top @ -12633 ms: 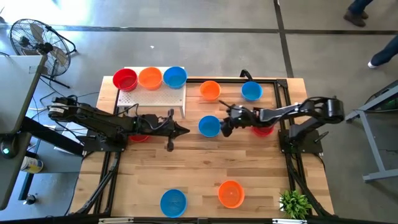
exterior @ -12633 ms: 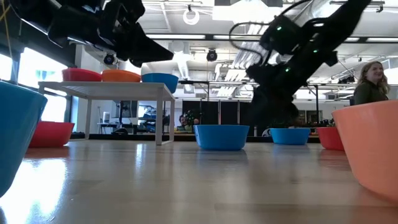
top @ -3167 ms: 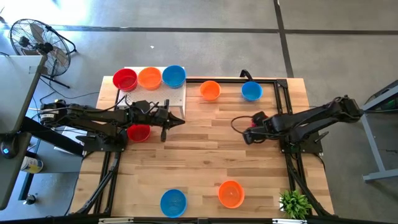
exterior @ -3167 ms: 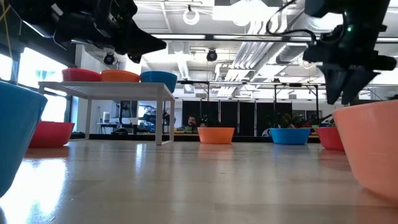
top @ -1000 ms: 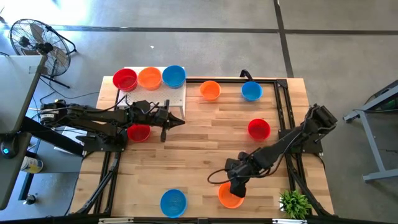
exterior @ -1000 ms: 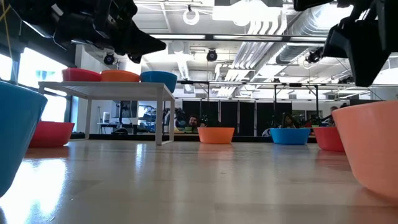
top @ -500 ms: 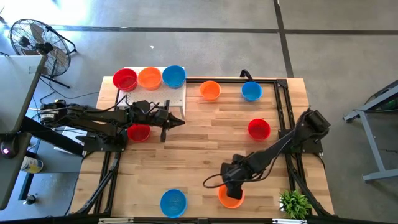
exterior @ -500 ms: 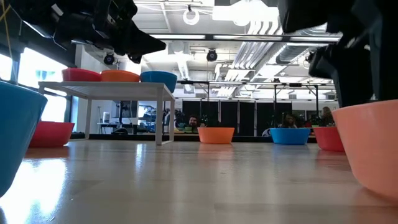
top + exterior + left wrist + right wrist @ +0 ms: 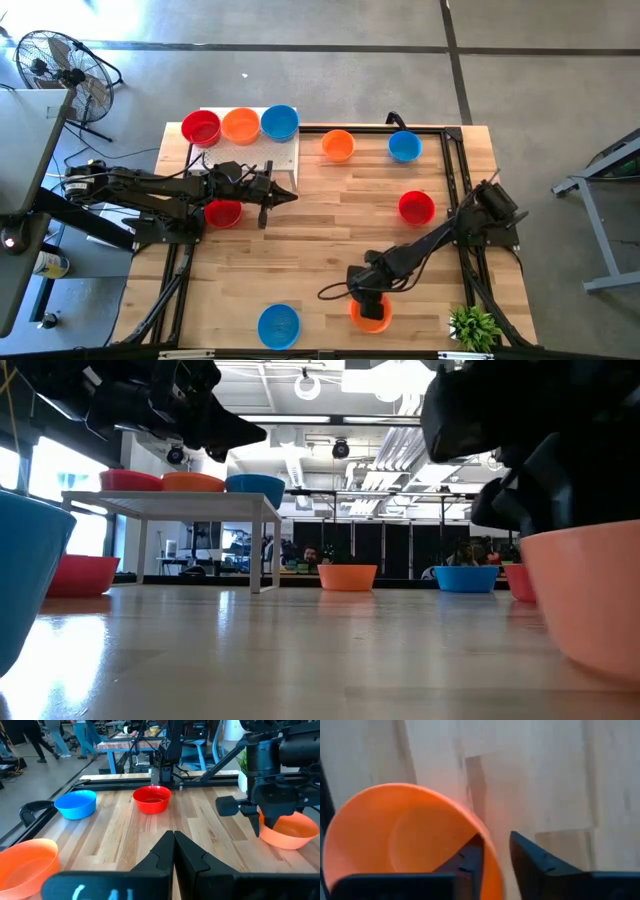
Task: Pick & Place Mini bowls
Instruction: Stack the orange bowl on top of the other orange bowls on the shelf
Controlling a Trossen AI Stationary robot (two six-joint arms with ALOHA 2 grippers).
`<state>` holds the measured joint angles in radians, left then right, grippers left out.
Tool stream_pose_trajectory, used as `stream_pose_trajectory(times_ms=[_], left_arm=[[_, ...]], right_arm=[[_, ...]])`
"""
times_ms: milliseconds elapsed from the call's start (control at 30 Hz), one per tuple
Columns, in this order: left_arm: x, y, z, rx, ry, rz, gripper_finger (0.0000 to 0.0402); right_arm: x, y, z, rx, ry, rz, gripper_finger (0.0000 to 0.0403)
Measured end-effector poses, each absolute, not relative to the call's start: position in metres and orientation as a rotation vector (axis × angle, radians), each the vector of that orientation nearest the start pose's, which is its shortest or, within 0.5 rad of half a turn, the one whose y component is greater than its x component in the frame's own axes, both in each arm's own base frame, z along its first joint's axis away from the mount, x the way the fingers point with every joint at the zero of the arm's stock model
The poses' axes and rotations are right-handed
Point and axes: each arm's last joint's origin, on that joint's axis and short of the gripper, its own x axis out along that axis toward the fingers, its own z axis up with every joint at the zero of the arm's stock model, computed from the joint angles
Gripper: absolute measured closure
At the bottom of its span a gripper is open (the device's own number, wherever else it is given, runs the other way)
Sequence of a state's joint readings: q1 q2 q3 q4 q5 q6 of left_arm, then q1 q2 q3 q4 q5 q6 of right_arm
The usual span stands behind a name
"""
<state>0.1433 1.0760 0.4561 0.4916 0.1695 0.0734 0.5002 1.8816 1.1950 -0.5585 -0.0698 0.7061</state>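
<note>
**Right gripper straddling rim of near orange bowl**

Since a few seconds ago my right arm has slid in over the orange bowl (image 9: 372, 315) at the near edge of the table (image 9: 320, 250), and its fingers have narrowed from partly open. That bowl sits between the blue bowl (image 9: 278, 325) and the plant (image 9: 474, 326).

The right wrist view gives the key relation: the bowl's rim (image 9: 480, 832) runs up between the two fingers, one finger (image 9: 470, 857) inside the bowl, the other outside over bare wood. So the bowl lies directly under the right gripper (image 9: 368, 296), wall in the gap, fingers partly closed. I can't confirm that the pads are pressing the wall yet. The bowl is round, so there's no long axis to match; only the rim's place in the gap matters.

The red bowl (image 9: 416, 207) lies well apart toward the far side.

My left gripper (image 9: 272, 192) hangs shut just beside the white board (image 9: 250, 155) that carries three bowls, far across the table from this one. The right arm is clearly the nearer.

My guess: finish the pinch, then lift straight up.
</note>
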Motion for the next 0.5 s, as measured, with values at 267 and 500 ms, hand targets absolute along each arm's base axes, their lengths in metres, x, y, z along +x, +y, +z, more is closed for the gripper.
stream_pose_trajectory(times_ms=[267, 500], left_arm=[[0.223, 0.027, 0.230, 0.053, 0.126, -0.030, 0.0401], [0.223, 0.027, 0.230, 0.053, 0.127, -0.030, 0.0401]], right_arm=[[0.324, 0.156, 0.155, 0.365, 1.343, 0.075, 0.0389], [0.334, 0.125, 0.173, 0.449, 1.282, 0.045, 0.0396]])
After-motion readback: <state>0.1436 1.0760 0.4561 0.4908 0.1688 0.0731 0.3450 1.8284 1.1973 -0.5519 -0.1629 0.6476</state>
